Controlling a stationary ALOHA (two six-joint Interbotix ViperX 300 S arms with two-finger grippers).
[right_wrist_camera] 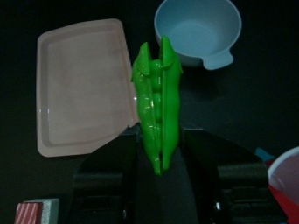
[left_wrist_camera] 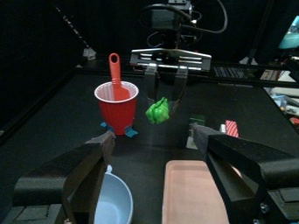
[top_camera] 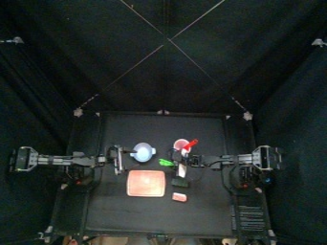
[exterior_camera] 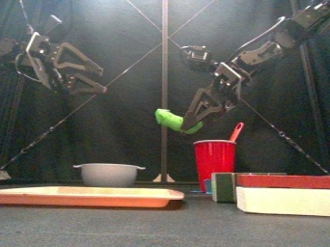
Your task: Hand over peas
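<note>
The peas [right_wrist_camera: 156, 101], a small bright green pod, are held in the air in my right gripper [right_wrist_camera: 155, 156], which is shut on one end of them. In the front view the peas [exterior_camera: 171, 120] hang above the table, left of the red cup [exterior_camera: 215, 162], with the right gripper [exterior_camera: 194, 112] slanting down to them. In the top view the peas [top_camera: 166, 164] are over the table's middle. My left gripper [left_wrist_camera: 163, 166] is open and empty, apart from the peas [left_wrist_camera: 159, 109], which it faces. It sits at the table's left [top_camera: 118, 159].
A red cup [top_camera: 192, 145] with a red spoon stands at the back. A pale blue bowl [top_camera: 144, 151] is left of it. An orange-pink board [top_camera: 147, 184] lies in front. A small pink block [top_camera: 179, 196] is by the board. Boxes [exterior_camera: 277, 193] stand at the front right.
</note>
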